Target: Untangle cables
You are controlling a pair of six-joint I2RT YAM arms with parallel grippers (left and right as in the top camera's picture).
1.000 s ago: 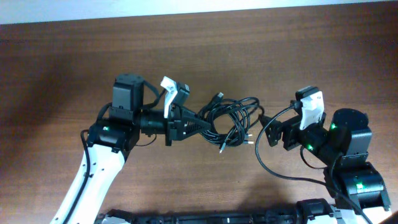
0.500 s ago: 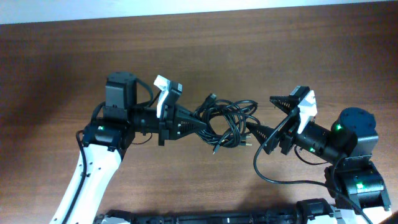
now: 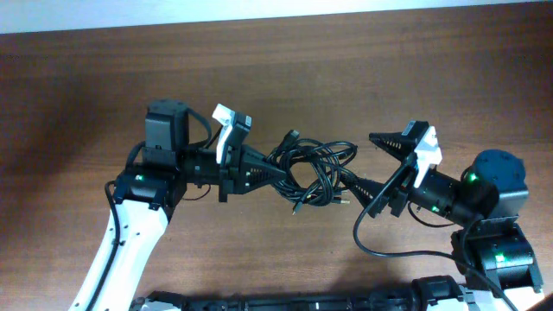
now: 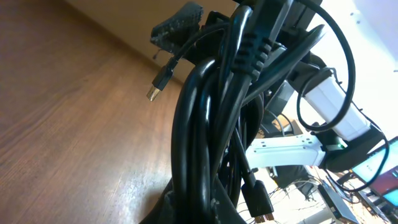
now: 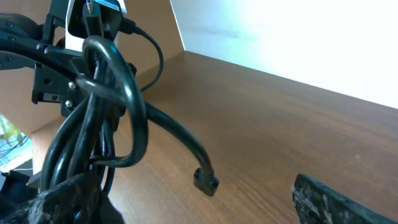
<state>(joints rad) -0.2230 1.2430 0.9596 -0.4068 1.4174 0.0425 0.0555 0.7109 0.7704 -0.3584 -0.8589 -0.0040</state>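
Item: cables, one knotted bundle of thin black cords with several loops laid over and through each other. It sits between the two arms near the middle of the overhead view and appears lifted off the table. Ends noted: a small silvery plug dangling free on a short lead beside the bundle in the left wrist view; a dark plug hanging on a single strand toward the table in the right wrist view; a ribbed moulded collar high in the mass. Held by: left gripper, closed on the left side of the knot with several strands pinched together at its tips. Also present: right gripper, jaws spread wide and holding nothing. Its lower finger is at the bundle's right edge, touching or just beside it; the pictures do not settle which. Handling, by judgement: light, limp, rubbery-jacketed. The loops likely sag and swing when moved, drag on each other, and tighten if the whole mass is pulled from both sides. The plug bodies are the stiff parts and probably snag in loops. Suggested hold: one outer strand, or the free-hanging lead on the right, taken a little back from its plug, never a bunch. Draw it gently away from the left grip, so one cord slides out against an anchored knot.
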